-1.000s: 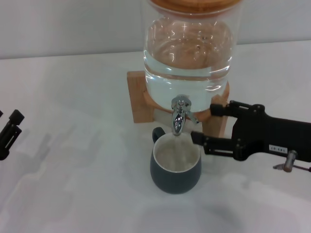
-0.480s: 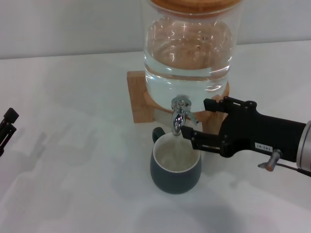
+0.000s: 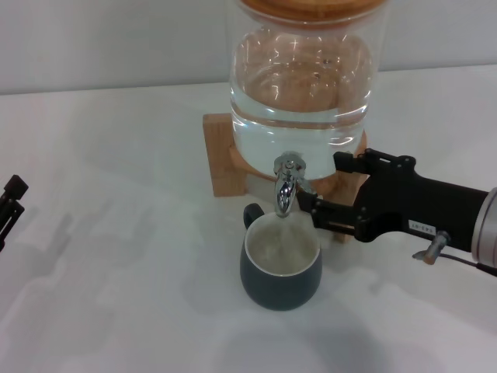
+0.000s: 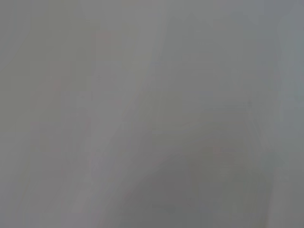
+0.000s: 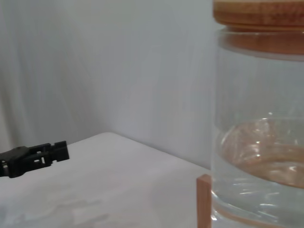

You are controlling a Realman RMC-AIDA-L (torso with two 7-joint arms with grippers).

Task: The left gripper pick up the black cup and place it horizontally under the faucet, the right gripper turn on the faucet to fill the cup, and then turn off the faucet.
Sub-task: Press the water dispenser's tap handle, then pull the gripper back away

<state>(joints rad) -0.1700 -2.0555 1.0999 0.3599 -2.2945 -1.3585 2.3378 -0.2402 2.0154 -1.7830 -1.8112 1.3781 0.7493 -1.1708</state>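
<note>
The black cup [image 3: 281,268] stands upright on the white table [image 3: 116,272], right under the spout of the chrome faucet [image 3: 285,186]. The faucet is fitted to the glass jar [image 3: 303,78], which holds water. My right gripper [image 3: 322,185] is open just to the right of the faucet, at the height of its lever, one finger [image 3: 353,163] behind and one in front, above the cup's rim. My left gripper [image 3: 9,203] is parked at the table's far left edge, away from the cup; it also shows in the right wrist view [image 5: 33,158]. The left wrist view shows only blurred grey.
The jar rests on a wooden stand [image 3: 221,155] and has a bamboo lid [image 5: 259,12]. The right arm's black body [image 3: 427,206] stretches over the table to the right of the cup. White table lies between the cup and the left gripper.
My right gripper has shifted a little at the faucet, so its front finger now sits beside the spout. My left gripper has stayed at the left edge.
</note>
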